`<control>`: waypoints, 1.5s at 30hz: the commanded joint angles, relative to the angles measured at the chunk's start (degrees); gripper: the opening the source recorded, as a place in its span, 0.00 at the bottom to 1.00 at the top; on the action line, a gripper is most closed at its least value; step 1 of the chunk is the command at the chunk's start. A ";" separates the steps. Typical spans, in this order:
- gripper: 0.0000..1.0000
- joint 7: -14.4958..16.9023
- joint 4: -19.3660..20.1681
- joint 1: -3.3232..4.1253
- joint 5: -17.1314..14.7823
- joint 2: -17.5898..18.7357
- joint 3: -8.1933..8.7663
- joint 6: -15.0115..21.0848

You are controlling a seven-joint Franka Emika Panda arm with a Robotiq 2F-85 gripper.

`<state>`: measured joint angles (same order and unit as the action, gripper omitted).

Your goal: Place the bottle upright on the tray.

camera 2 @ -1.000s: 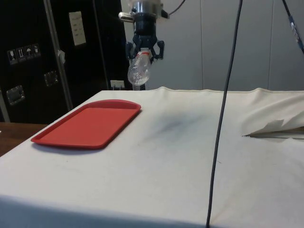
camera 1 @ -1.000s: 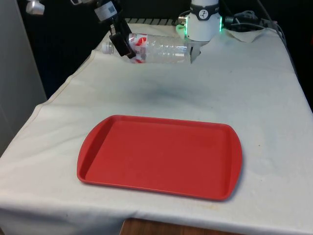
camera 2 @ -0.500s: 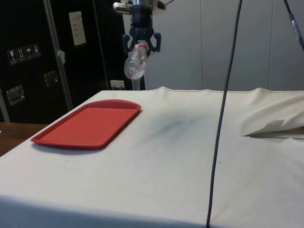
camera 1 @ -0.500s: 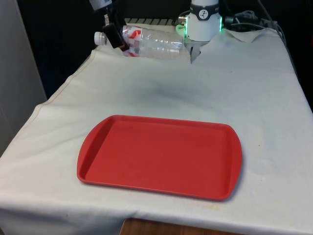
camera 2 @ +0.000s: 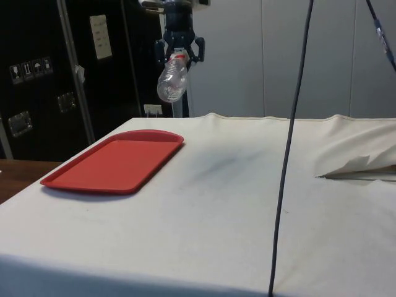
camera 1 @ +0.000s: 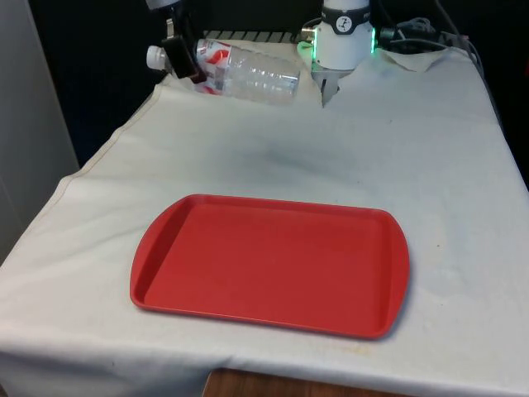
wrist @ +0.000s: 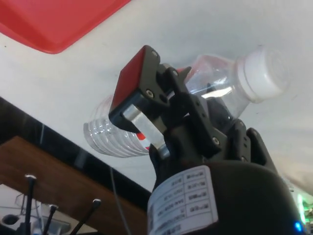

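The pincer (camera 1: 176,58) grips a clear bottle (camera 1: 240,73) near its white cap, holding it nearly level above the counter's (camera 1: 372,157) far end. A red tray (camera 1: 273,265) lies near the front edge.

— What colours do you see?
— The tray (camera 1: 273,265) is plain red on a white cloth (camera 1: 430,149).
— And at twelve o'clock from it?
— A clear bottle (camera 1: 244,74), ribbed, with a white cap (camera 1: 154,57) and a red-and-white label (camera 1: 213,58), in a black gripper (camera 1: 183,63).
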<state>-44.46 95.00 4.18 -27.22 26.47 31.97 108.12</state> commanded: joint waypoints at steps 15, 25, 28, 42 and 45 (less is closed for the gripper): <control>0.07 -4.93 -4.35 0.63 4.18 1.89 -0.06 0.06; 0.07 -8.77 -5.44 2.18 7.85 2.29 -0.97 1.72; 0.07 -10.14 -5.67 2.64 9.40 2.46 -1.55 2.58; 0.07 -14.15 -7.51 3.21 14.90 3.78 -2.92 4.53; 0.07 -15.47 -8.14 3.67 16.21 4.35 -2.75 5.21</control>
<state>-59.53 86.97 7.56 -11.17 30.65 28.99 112.82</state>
